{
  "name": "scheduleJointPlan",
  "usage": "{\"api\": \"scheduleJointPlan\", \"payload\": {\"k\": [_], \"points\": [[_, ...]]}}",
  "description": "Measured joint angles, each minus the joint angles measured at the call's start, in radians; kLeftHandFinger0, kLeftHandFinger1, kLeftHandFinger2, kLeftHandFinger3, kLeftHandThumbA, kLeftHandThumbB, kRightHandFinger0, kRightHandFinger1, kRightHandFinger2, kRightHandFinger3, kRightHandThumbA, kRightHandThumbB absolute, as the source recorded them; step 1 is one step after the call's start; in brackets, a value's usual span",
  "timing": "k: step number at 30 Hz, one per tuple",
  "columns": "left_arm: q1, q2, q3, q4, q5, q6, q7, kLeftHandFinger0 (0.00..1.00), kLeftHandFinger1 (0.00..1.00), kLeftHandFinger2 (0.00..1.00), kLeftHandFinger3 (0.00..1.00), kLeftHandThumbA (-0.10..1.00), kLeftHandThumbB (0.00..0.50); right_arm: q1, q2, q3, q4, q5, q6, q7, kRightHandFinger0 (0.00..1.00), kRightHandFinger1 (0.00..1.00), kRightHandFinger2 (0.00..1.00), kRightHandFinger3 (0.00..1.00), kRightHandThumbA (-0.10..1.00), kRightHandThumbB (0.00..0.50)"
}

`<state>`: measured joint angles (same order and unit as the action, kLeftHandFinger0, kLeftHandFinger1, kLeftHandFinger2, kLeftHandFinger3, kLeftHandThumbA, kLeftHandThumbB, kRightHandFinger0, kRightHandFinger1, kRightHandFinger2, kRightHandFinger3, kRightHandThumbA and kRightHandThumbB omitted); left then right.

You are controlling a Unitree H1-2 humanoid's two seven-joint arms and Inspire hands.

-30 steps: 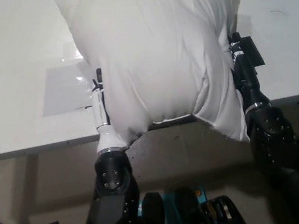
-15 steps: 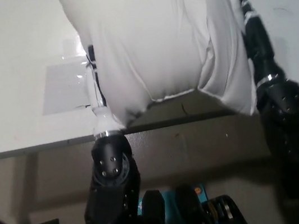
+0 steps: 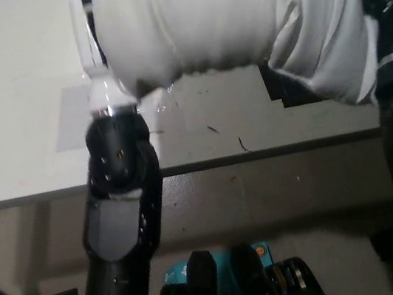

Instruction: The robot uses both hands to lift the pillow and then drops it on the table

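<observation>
Single head camera, looking steeply down.
It faces the white table (image 3: pixel 11 109) edge and the floor beneath (the raised pillow (image 3: pixel 221 16) sits close, filling the top of the frame).

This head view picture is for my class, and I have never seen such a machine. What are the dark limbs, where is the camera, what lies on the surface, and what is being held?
The camera sits on a humanoid robot's head and looks steeply down. The dark limbs at each side are its two arms, reaching forward. Between them they hold a big white pillow up in the air, above a white table; its lower edge hangs clear of the tabletop, with a dark shadow below. The left hand presses against the pillow's left side; only a white sliver of it shows. The right hand is hidden behind the pillow; only the black arm shows at the right edge. On the table I see a pale, shiny rectangular patch and some small dark marks. Below the table's edge is the floor.
</observation>
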<state>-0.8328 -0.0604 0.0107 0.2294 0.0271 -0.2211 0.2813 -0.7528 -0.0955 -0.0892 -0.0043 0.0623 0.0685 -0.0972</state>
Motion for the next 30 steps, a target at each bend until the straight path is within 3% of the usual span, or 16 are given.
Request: {"api": "scheduleJointPlan", "payload": {"k": [4, 6, 8, 9, 10, 11, 12, 15, 16, 17, 19, 22, 30], "points": [[-0.046, 0.007, -0.015, -0.102, 0.032, 0.040, 0.000, 1.00, 1.00, 1.00, 1.00, 1.00, 0.196, -0.029, -0.028, 0.022, -0.120, -0.050, 0.031, -0.004, 1.00, 1.00, 1.00, 1.00, 1.00, 0.340], [-0.055, 0.006, -0.020, -0.129, 0.039, 0.047, 0.000, 1.00, 1.00, 1.00, 1.00, 1.00, 0.198, -0.032, -0.044, 0.044, -0.129, -0.076, 0.031, -0.004, 1.00, 1.00, 1.00, 1.00, 1.00, 0.337], [-0.050, 0.007, -0.021, -0.141, 0.044, 0.050, -0.001, 1.00, 1.00, 1.00, 1.00, 1.00, 0.162, -0.023, -0.056, 0.060, -0.128, -0.095, 0.032, -0.003, 1.00, 1.00, 1.00, 1.00, 1.00, 0.343], [-0.036, 0.008, -0.023, -0.136, 0.047, 0.046, -0.002, 1.00, 1.00, 1.00, 1.00, 1.00, 0.153, -0.004, -0.066, 0.072, -0.111, -0.109, 0.032, -0.003, 1.00, 1.00, 1.00, 1.00, 1.00, 0.339], [-0.016, 0.010, -0.024, -0.121, 0.047, 0.042, -0.003, 1.00, 1.00, 1.00, 1.00, 1.00, 0.141, 0.014, -0.073, 0.081, -0.092, -0.116, 0.032, -0.003, 1.00, 1.00, 1.00, 1.00, 1.00, 0.290], [-0.002, 0.011, -0.024, -0.101, 0.048, 0.037, -0.004, 1.00, 1.00, 1.00, 1.00, 1.00, 0.159, 0.031, -0.078, 0.086, -0.074, -0.119, 0.032, -0.002, 1.00, 1.00, 1.00, 1.00, 1.00, 0.303], [0.022, 0.011, -0.024, -0.073, 0.047, 0.035, -0.004, 1.00, 1.00, 1.00, 1.00, 1.00, 0.126, 0.060, -0.084, 0.092, -0.043, -0.120, 0.031, 0.000, 1.00, 1.00, 1.00, 1.00, 1.00, 0.296], [0.113, 0.013, -0.023, 0.035, 0.047, 0.021, -0.005, 1.00, 1.00, 1.00, 1.00, 1.00, 0.126, 0.145, -0.082, 0.098, 0.101, -0.110, 0.020, 0.014, 1.00, 1.00, 1.00, 1.00, 1.00, 0.257], [0.145, 0.015, -0.023, 0.073, 0.048, 0.013, -0.005, 1.00, 1.00, 1.00, 1.00, 1.00, 0.145, 0.175, -0.078, 0.100, 0.155, -0.107, 0.012, 0.018, 1.00, 1.00, 1.00, 1.00, 1.00, 0.289], [0.183, 0.017, -0.023, 0.119, 0.048, 0.004, -0.005, 1.00, 1.00, 1.00, 1.00, 1.00, 0.130, 0.203, -0.076, 0.104, 0.218, -0.105, 0.001, 0.026, 1.00, 1.00, 1.00, 1.00, 1.00, 0.302], [0.249, 0.022, -0.022, 0.214, 0.047, -0.015, -0.007, 1.00, 1.00, 1.00, 1.00, 1.00, 0.098, 0.255, -0.071, 0.113, 0.325, -0.102, -0.018, 0.040, 1.00, 1.00, 1.00, 1.00, 1.00, 0.294], [0.311, 0.043, -0.010, 0.335, 0.046, -0.048, -0.005, 1.00, 1.00, 1.00, 1.00, 1.00, 0.119, 0.286, -0.068, 0.115, 0.408, -0.097, -0.061, 0.053, 1.00, 1.00, 1.00, 1.00, 1.00, 0.297], [0.262, 0.074, 0.020, 0.509, 0.021, -0.156, -0.026, 1.00, 1.00, 1.00, 1.00, 1.00, 0.132, 0.243, -0.071, 0.107, 0.559, -0.075, -0.170, 0.076, 1.00, 1.00, 1.00, 1.00, 1.00, 0.304]]}}
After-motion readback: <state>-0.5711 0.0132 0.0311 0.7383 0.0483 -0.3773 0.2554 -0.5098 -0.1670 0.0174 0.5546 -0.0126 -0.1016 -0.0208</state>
